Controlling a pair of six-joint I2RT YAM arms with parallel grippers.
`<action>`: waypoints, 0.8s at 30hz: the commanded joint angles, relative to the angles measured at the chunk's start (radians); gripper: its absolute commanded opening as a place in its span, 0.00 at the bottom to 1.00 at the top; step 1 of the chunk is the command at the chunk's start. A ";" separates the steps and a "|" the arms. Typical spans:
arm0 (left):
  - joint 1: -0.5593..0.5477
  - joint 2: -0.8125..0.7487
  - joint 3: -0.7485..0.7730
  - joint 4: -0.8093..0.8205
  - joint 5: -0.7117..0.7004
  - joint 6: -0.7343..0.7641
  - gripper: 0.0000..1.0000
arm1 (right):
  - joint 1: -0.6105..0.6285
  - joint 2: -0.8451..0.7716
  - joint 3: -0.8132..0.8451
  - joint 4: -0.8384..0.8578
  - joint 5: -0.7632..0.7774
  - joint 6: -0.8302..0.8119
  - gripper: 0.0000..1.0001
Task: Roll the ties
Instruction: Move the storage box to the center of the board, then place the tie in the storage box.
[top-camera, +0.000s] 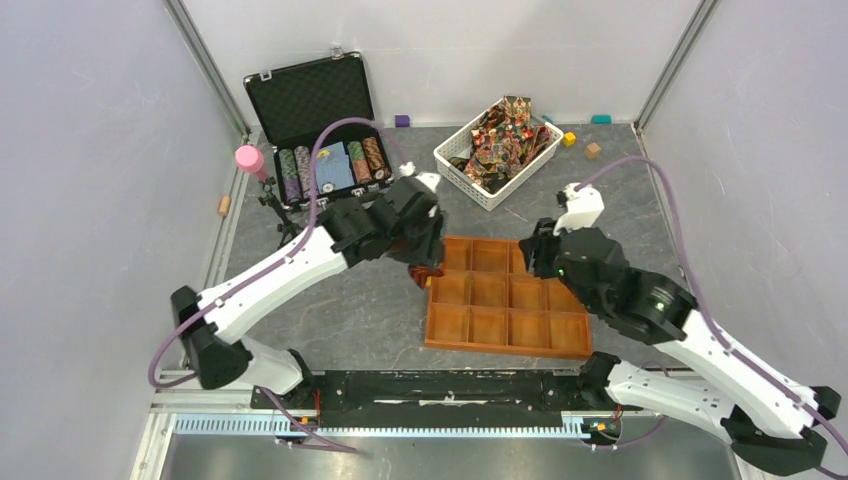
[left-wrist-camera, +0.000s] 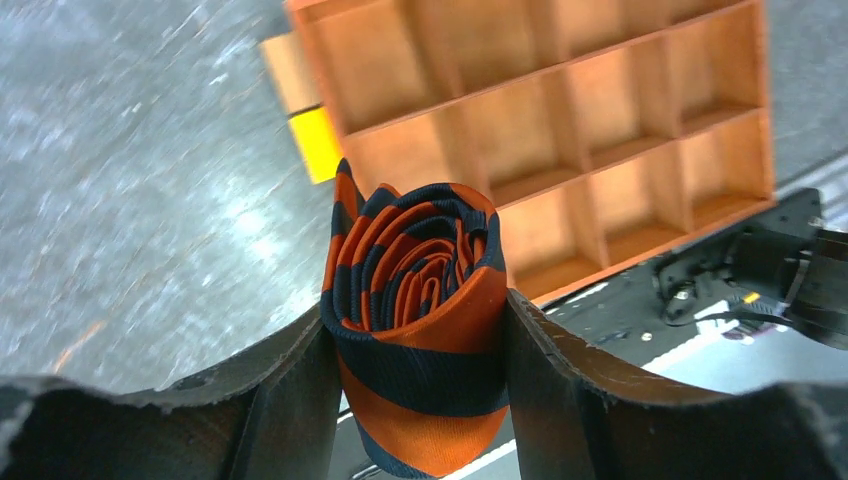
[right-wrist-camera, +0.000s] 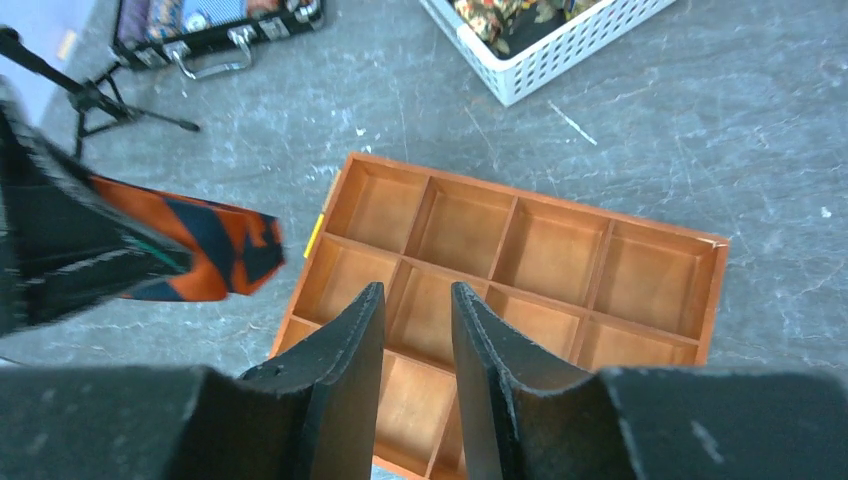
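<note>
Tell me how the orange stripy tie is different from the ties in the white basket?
The striped tie is rolled into a tight coil; the patterned ties lie loose in a jumbled heap. The striped tie has orange and dark bands; the patterned ties are busy red, gold and brown. The striped tie is pinched in the left gripper; the patterned ties sit in the white basket, touched by no gripper. Both are fabric neckties.

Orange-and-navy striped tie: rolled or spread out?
Rolled: the striped tie shows a tight spiral of layers at its end, clamped in the left gripper.
</note>
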 joint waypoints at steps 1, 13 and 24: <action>-0.079 0.146 0.223 -0.012 0.050 0.077 0.61 | -0.003 -0.070 0.112 -0.095 0.053 0.001 0.37; -0.190 0.506 0.556 0.140 0.215 0.051 0.59 | -0.003 -0.256 0.123 -0.080 0.072 0.064 0.36; -0.208 0.574 0.475 0.306 0.272 -0.019 0.59 | -0.003 -0.272 0.098 -0.096 0.109 0.085 0.36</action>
